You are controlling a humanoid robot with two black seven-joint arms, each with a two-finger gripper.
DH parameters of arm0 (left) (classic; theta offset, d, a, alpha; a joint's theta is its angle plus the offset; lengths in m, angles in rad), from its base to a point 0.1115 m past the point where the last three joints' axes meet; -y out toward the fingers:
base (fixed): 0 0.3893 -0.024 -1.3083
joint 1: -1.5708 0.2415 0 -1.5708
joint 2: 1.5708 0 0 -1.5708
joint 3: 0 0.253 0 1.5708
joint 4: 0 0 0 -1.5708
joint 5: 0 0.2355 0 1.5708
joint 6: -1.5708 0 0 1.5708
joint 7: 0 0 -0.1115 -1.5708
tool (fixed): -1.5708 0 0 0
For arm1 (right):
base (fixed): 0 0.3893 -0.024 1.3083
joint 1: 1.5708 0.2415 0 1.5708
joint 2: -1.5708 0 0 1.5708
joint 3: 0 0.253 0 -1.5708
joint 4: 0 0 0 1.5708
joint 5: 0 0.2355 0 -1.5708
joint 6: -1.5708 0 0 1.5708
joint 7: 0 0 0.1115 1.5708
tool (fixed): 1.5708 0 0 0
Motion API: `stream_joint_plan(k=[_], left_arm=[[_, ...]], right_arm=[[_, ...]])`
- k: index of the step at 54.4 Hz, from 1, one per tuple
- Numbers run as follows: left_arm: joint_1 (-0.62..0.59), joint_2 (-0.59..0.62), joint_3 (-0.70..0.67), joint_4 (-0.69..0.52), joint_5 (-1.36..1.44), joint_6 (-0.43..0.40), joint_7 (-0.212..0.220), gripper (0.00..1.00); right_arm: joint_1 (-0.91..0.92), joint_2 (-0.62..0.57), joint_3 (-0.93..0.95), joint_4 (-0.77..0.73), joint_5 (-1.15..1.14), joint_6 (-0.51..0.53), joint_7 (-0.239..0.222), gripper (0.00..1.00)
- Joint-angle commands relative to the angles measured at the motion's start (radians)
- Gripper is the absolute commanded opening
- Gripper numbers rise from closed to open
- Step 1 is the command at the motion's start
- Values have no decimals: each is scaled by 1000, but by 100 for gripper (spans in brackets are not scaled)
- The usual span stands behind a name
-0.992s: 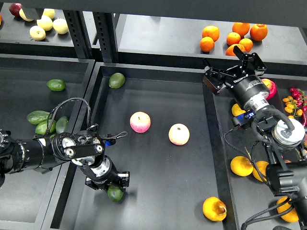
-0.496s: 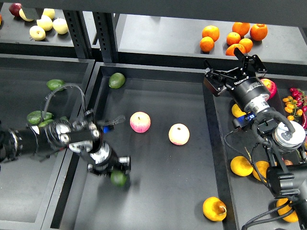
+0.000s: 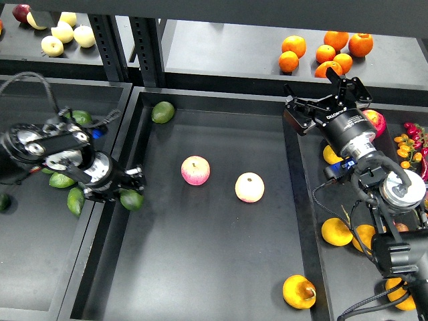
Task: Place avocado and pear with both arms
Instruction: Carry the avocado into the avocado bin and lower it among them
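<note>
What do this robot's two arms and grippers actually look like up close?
Both arms are black, built from round jointed segments with silver metal rings. Loose black cables loop alongside each. The right gripper has two black angular fingers above a cylinder with white lettering. The left gripper is black too, with a small blue spot nearby on its arm.
</note>
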Motion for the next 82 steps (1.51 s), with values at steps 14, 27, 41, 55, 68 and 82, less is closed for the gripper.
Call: stream_joint_plan(k=[14, 27, 41, 55, 68, 82], left_arm=[[12, 111, 0, 0, 0, 0, 0, 9], [23, 175, 0, 6, 2, 0, 0, 11], [52, 210, 0, 18, 2, 0, 0, 11], [93, 230, -8, 29, 2, 0, 0, 13], [150, 223, -37, 64, 3, 0, 0, 16], [202, 216, -66, 90, 11, 0, 0, 18]], right_arm=[[-7, 0, -5, 6, 3, 2, -2, 100], [-7, 0, -6, 6, 5, 2, -2, 100], [-7, 0, -8, 6, 5, 2, -2, 100], [-7, 0, -8, 6, 5, 2, -2, 100], [-7, 0, -8, 6, 5, 2, -2, 100], [-8, 0, -8, 6, 5, 2, -2, 100]])
